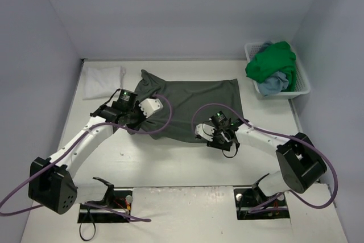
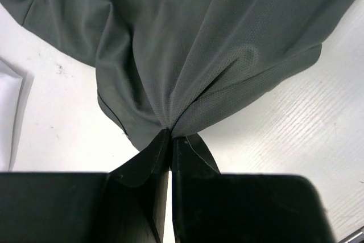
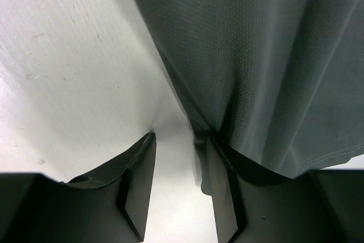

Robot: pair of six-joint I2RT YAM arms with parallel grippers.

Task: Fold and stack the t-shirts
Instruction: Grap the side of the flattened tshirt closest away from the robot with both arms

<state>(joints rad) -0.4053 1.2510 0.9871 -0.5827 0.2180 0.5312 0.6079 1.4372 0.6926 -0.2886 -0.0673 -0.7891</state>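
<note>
Spread shirt (image 1: 193,106) centre; folded shirt (image 1: 102,79) behind-left of it; basket (image 1: 303,78) far right, two shirts (image 1: 273,68) inside.

Bright, even light falls from overhead; the white table (image 1: 170,163) looks almost washed out, though without hard glare; shadows are soft, pooled under the arms and along the dark olive-grey shirt (image 1: 193,103); the top view is sharp; up close, the black fingers (image 2: 190,166) blur slightly while the cloth's weave stays crisp.
</note>
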